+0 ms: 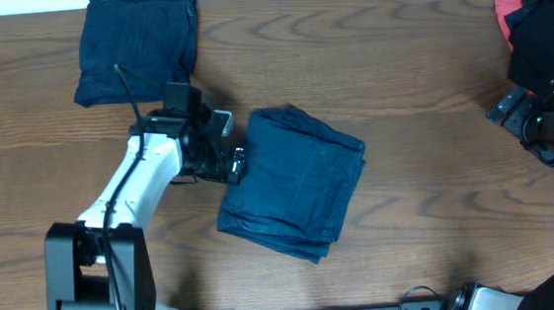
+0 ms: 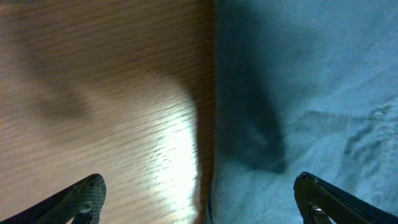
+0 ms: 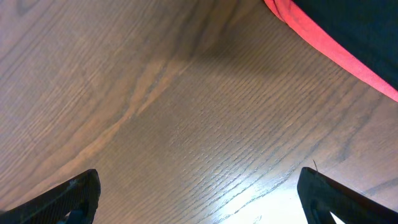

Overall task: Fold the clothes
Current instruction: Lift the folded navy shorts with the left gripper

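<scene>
Nearest, at mid-table: folded navy shorts, a wrinkled, nearly square bundle set askew to the table edges, one corner toward the near side, another toward the far left. Slightly longer from far side to near side, with that axis leaning left toward the near end. Waistband end impossible to make out. Right at the bundle's left border: the left gripper, released and holding nothing. Seen from the left wrist, the same gripper spread wide, one fingertip over bare wood, the other over blue cloth, with the cloth's edge running straight up between the two. Touching the cloth or just above it: cannot tell. Over on the right side, well apart from the shorts: the right gripper, likewise released and empty, spread wide over bare wood in the right wrist view. Just beyond, in the far right corner: a heap of black and red cloth, its red hem slanting across the wrist view's upper right. Farthest on the left, against the far edge: a second navy bundle, squarish, roughly square to the table, a little longer left to right, near the left gripper but apart.
</scene>
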